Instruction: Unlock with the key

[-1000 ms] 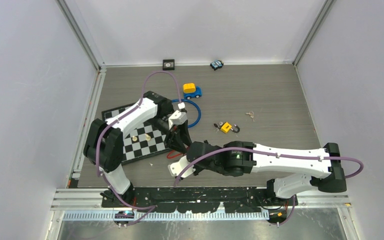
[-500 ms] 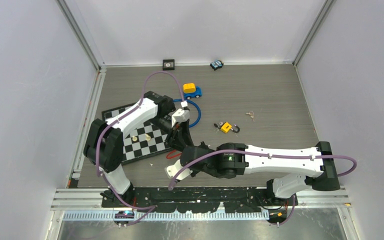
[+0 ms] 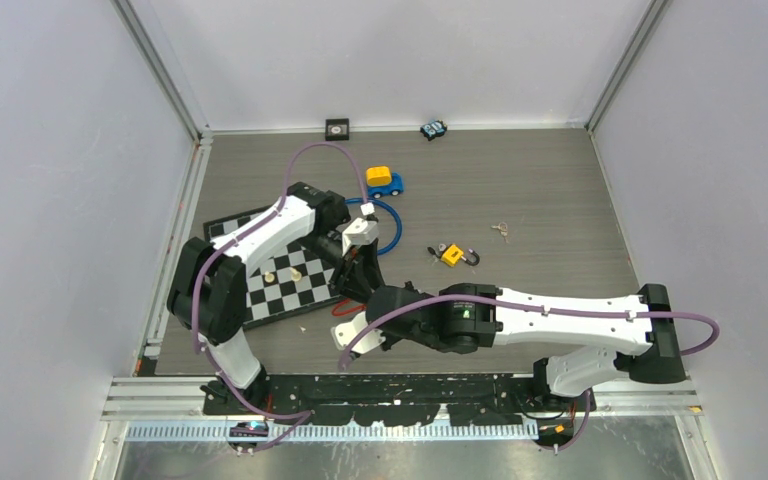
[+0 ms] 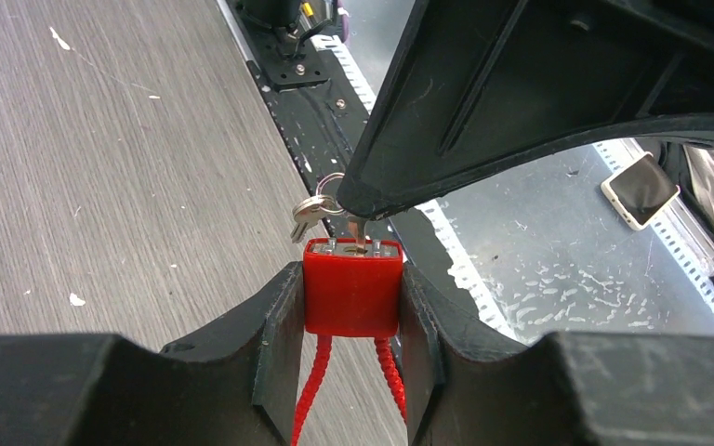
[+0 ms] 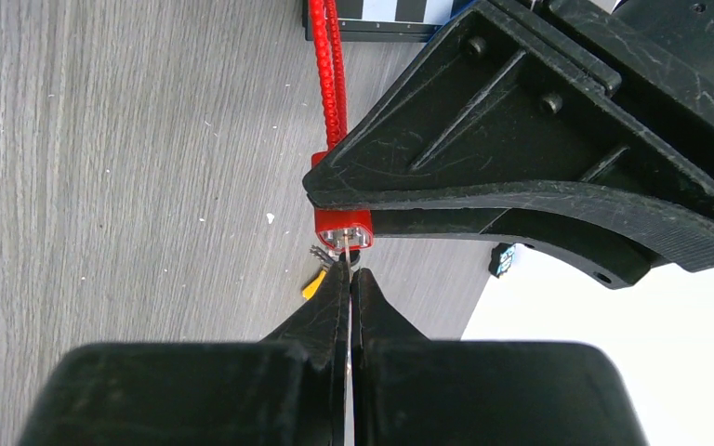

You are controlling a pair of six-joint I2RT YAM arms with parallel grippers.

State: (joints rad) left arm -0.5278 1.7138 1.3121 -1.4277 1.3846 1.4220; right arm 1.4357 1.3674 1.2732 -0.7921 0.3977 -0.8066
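Left gripper (image 4: 351,321), partly open, clamps the red padlock (image 4: 351,288) by its two sides above the table (image 4: 102,186), its soft cable (image 4: 308,400) hanging free, and the right gripper (image 5: 350,279), fully closed, pinches the thin key (image 4: 355,229) in the keyhole (image 4: 361,248), probably light, stiff and slippery.

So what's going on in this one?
The left gripper clamps a red cable padlock by its sides. The right gripper is shut on a key whose blade sits in the keyhole, and a second key dangles beside it. Whether the lock has opened can't be told from here. A yellow padlock lies apart from both arms.
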